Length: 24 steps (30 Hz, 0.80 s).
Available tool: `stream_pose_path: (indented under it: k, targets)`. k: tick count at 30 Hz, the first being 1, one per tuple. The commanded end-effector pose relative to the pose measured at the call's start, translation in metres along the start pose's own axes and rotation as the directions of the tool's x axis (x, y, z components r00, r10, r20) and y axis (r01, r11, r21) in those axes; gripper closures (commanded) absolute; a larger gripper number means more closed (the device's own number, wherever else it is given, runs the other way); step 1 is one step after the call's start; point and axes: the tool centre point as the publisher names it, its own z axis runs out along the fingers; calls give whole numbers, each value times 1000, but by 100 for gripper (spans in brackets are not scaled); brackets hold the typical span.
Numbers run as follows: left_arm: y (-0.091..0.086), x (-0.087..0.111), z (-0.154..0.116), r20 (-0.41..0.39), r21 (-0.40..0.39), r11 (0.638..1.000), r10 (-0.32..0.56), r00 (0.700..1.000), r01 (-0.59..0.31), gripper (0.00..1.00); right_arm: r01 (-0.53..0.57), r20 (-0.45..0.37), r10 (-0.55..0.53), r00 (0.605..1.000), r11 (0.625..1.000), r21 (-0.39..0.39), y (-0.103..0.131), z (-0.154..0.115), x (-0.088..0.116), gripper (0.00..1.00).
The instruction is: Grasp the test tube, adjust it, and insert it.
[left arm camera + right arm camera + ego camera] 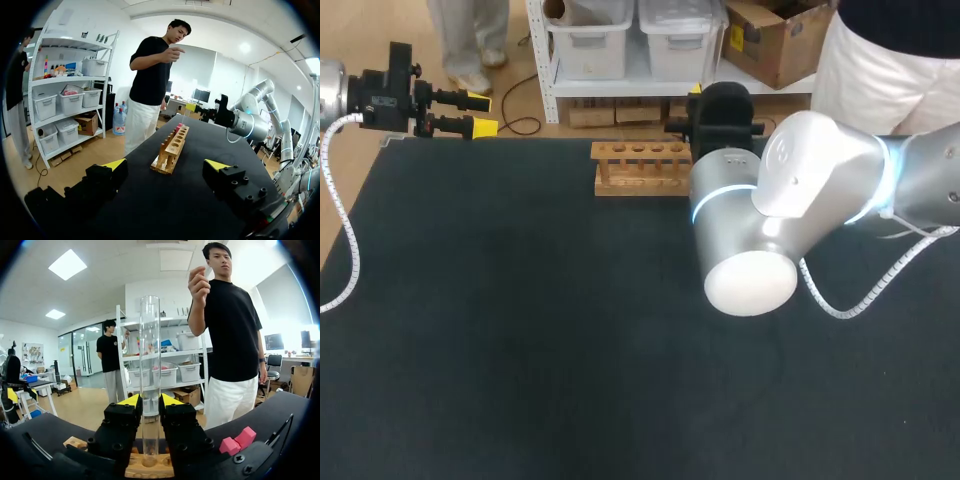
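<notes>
Right wrist view: the test tube (149, 370) is gripped upright between the closed-in fingers of the right gripper (149, 405), its rounded bottom down at a hole in the wooden rack (145, 469). Were it pushed down tilted or off-centre, the glass could be jammed on the rim or the rack tipped. The left gripper (480, 114) is held open, empty, well apart.
</notes>
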Motion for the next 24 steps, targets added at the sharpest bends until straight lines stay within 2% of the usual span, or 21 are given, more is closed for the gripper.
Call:
stream_pose_path:
  k: [1, 11, 16, 24]
  targets:
    - [1, 1, 0, 3, 1, 1000, 3, 1000, -3, 0, -2, -8, 2, 1000, 999, -32, -3, -13, -13, 100]
    - [1, 1, 0, 3, 1, 1000, 3, 1000, -3, 0, -8, -58, 7, 998, 1000, -4, 1, -54, -31, 100]
    - [1, 1, 0, 3, 1, 1000, 3, 1000, -3, 0, -7, -102, 6, 995, 1000, -11, 6, -78, -39, 100]
    - [1, 1, 0, 3, 1, 1000, 3, 1000, -3, 0, -17, -128, 14, 992, 1000, -25, 15, -105, -45, 100]
